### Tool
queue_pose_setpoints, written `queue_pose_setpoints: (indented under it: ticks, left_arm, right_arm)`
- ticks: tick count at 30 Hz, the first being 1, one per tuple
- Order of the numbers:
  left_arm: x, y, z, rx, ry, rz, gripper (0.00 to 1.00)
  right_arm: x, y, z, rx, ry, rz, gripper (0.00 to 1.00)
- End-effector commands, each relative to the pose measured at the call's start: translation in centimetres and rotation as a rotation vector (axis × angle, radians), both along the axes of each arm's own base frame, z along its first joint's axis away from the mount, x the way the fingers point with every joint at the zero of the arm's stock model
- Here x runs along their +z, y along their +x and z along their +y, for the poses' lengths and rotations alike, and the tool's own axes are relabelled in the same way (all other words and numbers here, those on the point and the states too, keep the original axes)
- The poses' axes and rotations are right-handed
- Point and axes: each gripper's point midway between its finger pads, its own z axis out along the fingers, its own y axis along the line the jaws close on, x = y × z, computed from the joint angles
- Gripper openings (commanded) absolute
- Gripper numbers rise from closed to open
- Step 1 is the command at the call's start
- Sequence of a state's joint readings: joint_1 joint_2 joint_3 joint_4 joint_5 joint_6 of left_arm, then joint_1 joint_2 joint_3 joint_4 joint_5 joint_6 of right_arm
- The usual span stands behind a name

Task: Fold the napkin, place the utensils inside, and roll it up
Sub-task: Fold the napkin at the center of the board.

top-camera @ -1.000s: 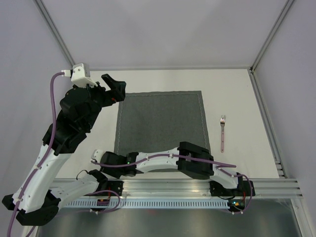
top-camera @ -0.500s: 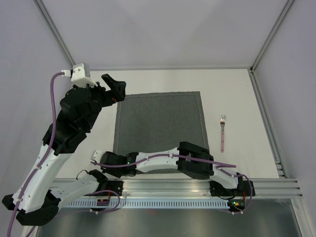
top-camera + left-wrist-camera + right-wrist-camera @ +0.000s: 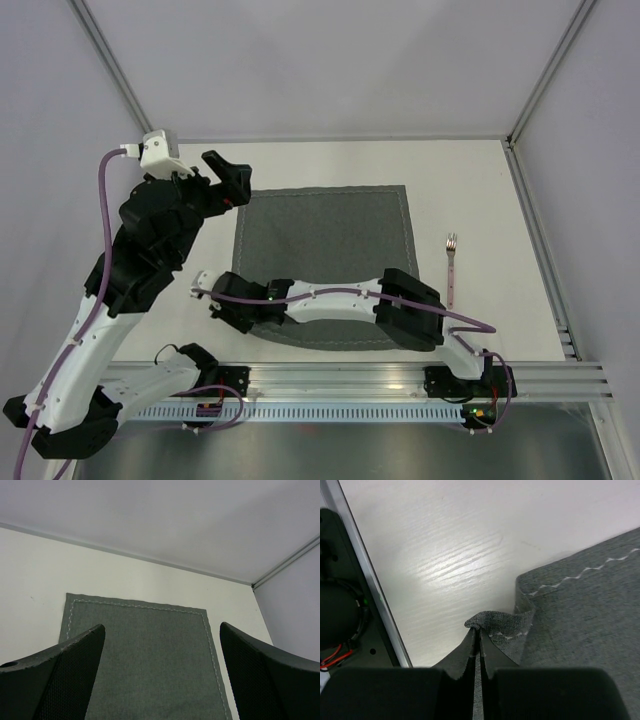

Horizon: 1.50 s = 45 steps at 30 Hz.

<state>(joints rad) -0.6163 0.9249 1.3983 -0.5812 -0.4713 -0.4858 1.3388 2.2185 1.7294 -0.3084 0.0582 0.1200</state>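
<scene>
**Top view.** Dark grey napkin (image 3: 325,235) spread flat on the white table (image 3: 480,180), with a lighter stitched hem along its edges and its near-left corner hidden beneath the right arm. Fork (image 3: 452,270) on bare table to the right of the napkin, apart from the hem. Silver tines toward the far wall, pale pink handle toward the metal rail (image 3: 400,378) at the near edge.

**Right arm.** Laid low across the near edge of the cloth, with the right gripper (image 3: 228,308) at the near-left corner. In the right wrist view, 2 jaws pressed together with no visible gap, pinching a small raised peak of cloth at that corner. Stitched hem folded over just beside the pinch, the rest of the napkin lying flat to the right. Pale table beyond, and a strip of rail at the left border.

**Left arm.** Left gripper (image 3: 230,180) held high near the far-left corner of the napkin, over the table just beside the hem. In the left wrist view, 2 black jaws spread wide, nothing between them and no contact with the cloth. Far edge of the napkin and both far corners visible below, between the jaws.
</scene>
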Motion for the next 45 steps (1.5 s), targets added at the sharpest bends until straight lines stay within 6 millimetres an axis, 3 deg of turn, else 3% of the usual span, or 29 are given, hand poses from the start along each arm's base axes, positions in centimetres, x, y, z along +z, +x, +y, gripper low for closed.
queue_pose_setpoints:
  ticks: [1, 6, 9, 15, 21, 25, 30, 39, 45]
  left_arm:
    - [0.7, -0.1, 0.6, 0.029, -0.03, -0.025, 1.0]
    - [1.1, -0.2, 0.9, 0.036, -0.032, -0.04, 1.0]
    - [1.0, 0.0, 0.9, 0.042, -0.028, -0.038, 1.0]
    - [0.6, 0.4, 0.6, 0.039, -0.029, -0.038, 1.0]
    - [0.1, 0.8, 0.1, 0.03, -0.03, -0.034, 1.0]
    - [-0.2, 1.2, -0.3, 0.026, -0.029, -0.032, 1.0]
    - [-0.6, 1.7, -0.8, 0.017, -0.024, -0.025, 1.0]
    - [-1.4, 2.4, -1.4, 0.01, -0.013, -0.011, 1.0]
    - [-2.1, 2.9, -1.6, 0.013, -0.002, 0.002, 1.0]
  right_arm:
    - [6.7, 0.4, 0.5, -0.012, 0.129, 0.009, 0.08]
    - [9.6, 1.2, 0.2, -0.032, 0.184, 0.013, 0.08]
    - [10.9, 2.9, -0.5, -0.067, 0.205, 0.005, 0.06]
    - [12.8, 7.9, -3.3, -0.16, 0.227, -0.027, 0.02]
    - [14.1, 14.0, -8.0, -0.286, 0.231, -0.081, 0.0]
    - [14.0, 18.4, -11.9, -0.378, 0.217, -0.11, 0.01]
    - [13.6, 22.3, -15.9, -0.456, 0.198, -0.136, 0.0]
    - [13.5, 28.2, -21.2, -0.569, 0.181, -0.177, 0.01]
    - [13.2, 30.7, -23.9, -0.624, 0.169, -0.192, 0.01]
